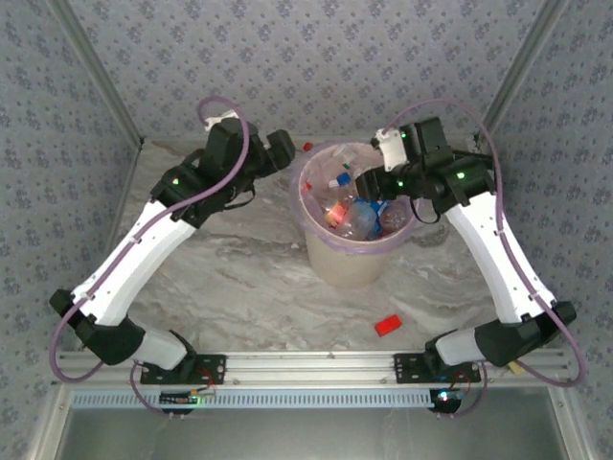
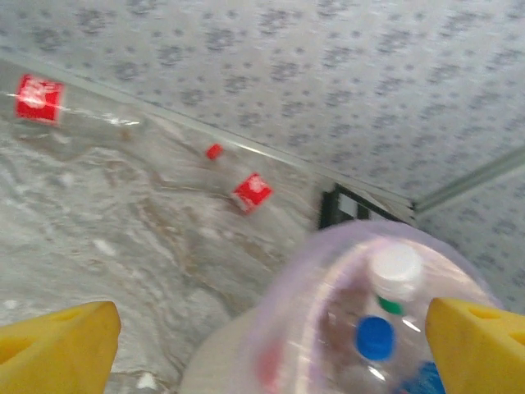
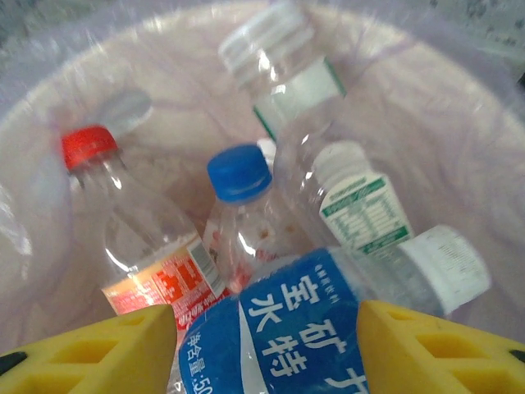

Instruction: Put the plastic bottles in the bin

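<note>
Since the bin (image 1: 345,264) already holds a pile of bottles, I'd call this mostly done, not finished; at least one clear bottle with a red label (image 2: 78,115) lies at the back of the table (image 2: 123,246), well apart from the bin. There's a second red label (image 2: 251,192) nearer the bin; too blurred to say if it's a bottle. Between the two is a loose red cap (image 2: 213,151), and a red block (image 1: 388,324) sits at the near side; neither counts.

Bin contents: red-capped bottle (image 3: 135,238); blue-capped bottle (image 3: 238,205); white-capped bottle with green print (image 3: 361,205); another clear one behind (image 3: 283,74); blue-labelled bottle (image 3: 308,349) on top.

Over the bin, the right gripper (image 3: 267,328) is part open with nothing between its fingers — that blue-labelled bottle lies beyond the fingertips. At the bin's left rim, the left gripper (image 2: 271,328) has its fingers wide apart, nothing in them.
</note>
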Controlling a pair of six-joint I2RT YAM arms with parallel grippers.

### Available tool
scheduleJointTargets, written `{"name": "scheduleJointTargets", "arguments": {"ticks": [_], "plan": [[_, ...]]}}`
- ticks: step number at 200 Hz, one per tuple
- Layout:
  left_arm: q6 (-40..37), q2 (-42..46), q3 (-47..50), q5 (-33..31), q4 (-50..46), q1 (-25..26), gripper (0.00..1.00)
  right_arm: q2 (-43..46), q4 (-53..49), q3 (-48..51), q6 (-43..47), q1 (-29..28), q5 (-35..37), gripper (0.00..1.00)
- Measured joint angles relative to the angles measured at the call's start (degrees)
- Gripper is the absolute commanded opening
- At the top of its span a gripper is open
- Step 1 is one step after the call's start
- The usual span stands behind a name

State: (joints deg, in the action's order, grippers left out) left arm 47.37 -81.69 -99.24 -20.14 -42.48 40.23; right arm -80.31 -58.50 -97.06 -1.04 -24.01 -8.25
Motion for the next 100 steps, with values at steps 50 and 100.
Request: {"name": "scheduleJointTargets", "arguments": {"ticks": [50,100], "plan": [[1.7,0.6,11.7,4.7,1.3,-10.8,0.92,-0.5,0.3,2.1,0.0,-1.7,3.7,0.6],[6.2,-2.4,16.0,8.6,6.4,-19.5,0.92,2.5,1.8,-0.2,-1.7,-2.0,4.0,0.66]]}}
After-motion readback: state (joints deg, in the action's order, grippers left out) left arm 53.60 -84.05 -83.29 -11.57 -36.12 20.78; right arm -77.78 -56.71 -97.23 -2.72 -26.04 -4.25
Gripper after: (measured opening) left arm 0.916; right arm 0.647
